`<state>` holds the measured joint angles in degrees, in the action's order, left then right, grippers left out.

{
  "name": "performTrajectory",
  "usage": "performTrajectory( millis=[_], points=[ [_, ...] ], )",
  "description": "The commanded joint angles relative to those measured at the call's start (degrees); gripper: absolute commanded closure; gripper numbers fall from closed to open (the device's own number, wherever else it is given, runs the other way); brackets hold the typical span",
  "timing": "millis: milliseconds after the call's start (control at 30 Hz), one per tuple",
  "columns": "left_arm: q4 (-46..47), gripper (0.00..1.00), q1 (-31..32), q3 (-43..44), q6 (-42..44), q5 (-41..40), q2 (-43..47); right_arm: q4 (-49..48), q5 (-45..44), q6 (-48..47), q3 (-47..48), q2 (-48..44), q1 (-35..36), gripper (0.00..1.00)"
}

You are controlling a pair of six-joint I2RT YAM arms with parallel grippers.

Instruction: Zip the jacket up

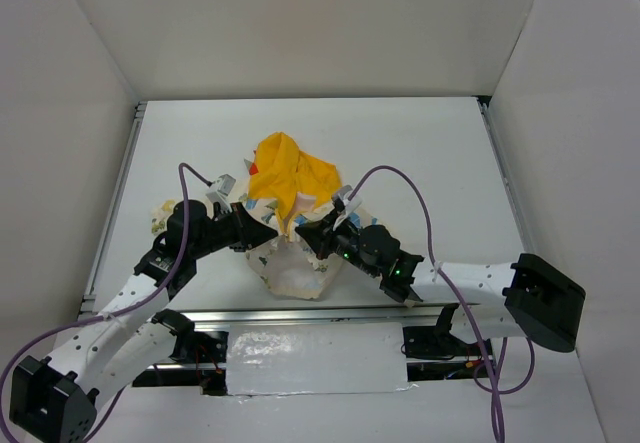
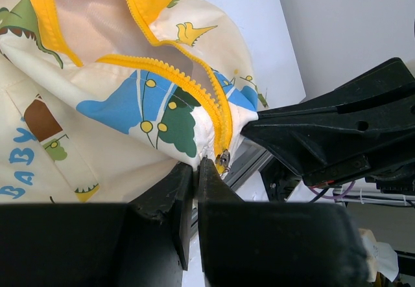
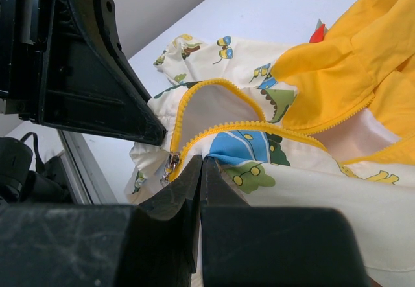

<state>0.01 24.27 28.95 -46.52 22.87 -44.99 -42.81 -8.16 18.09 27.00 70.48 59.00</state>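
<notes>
The jacket (image 1: 292,263) lies bunched at the near middle of the table, cream with blue and green figures, its yellow hood (image 1: 285,173) heaped at the far side. The yellow zipper stands open in a loop, and the metal slider (image 2: 222,159) (image 3: 172,165) hangs at the bottom hem. My left gripper (image 1: 270,233) (image 2: 196,165) is shut on the hem fabric just left of the slider. Facing it, my right gripper (image 1: 303,231) (image 3: 202,161) is shut on the jacket's zipper edge beside the slider. The two fingertip pairs nearly meet, and the jacket's front is lifted between them.
A metal rail (image 1: 330,315) runs along the table's near edge, with a shiny taped patch (image 1: 315,361) below it. Purple cables (image 1: 400,175) arch over both arms. White walls close the table on three sides. A sleeve (image 1: 160,213) pokes out left of the left arm.
</notes>
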Motion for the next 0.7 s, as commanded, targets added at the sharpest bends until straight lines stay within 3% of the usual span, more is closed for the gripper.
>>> performTrajectory(
  millis=[0, 667],
  points=[
    [2.80, 1.00, 0.25, 1.11, 0.47, 1.47, 0.08, -3.07, -0.80, -1.30, 2.88, 0.36, 0.24, 1.00],
    [3.24, 1.00, 0.34, -0.21, 0.64, 1.65, -0.27, -1.67, -1.15, -2.27, 4.28, 0.27, 0.24, 1.00]
  ],
)
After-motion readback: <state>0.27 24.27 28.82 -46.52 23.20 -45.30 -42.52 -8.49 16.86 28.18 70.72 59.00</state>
